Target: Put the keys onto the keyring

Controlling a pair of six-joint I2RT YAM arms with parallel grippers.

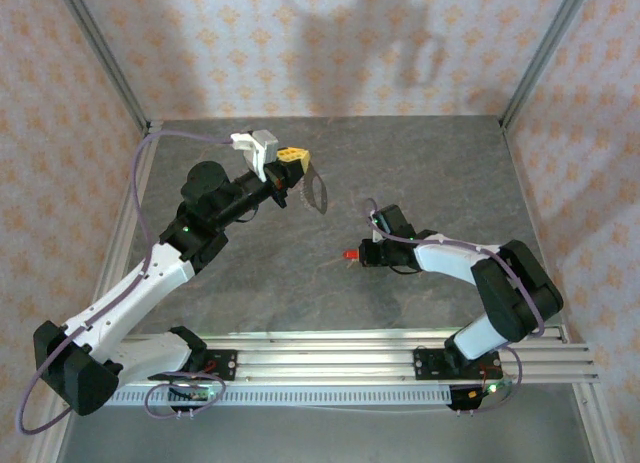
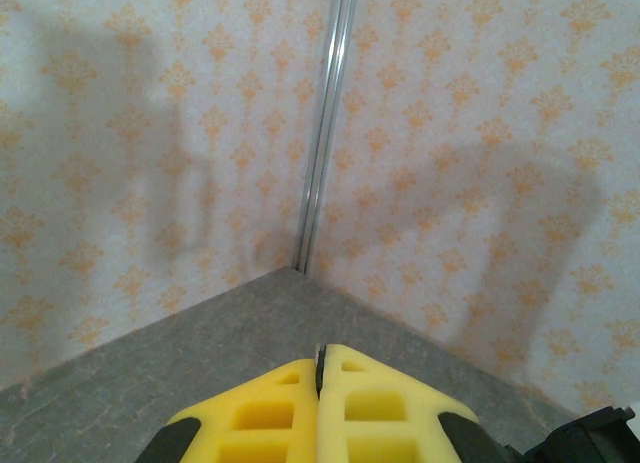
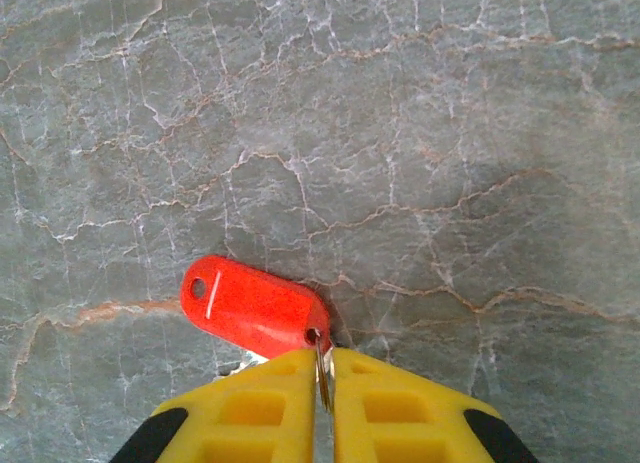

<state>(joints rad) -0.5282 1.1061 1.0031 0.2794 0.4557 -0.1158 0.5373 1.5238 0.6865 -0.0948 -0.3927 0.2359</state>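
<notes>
Resting on or just above the grey desk (image 3: 450, 133), the red-headed key (image 3: 255, 308) had its metal ring between the right pincer's jaws, which were still closing on it. Well apart, toward the back of the desk, the keyring (image 1: 316, 195) hung from the left pincer (image 1: 295, 159), which was raised and shut, apparently clamping the loop's top. Only the keyring looked to be in hand. Carrying the key across and threading it onto the loop remained undone.
</notes>
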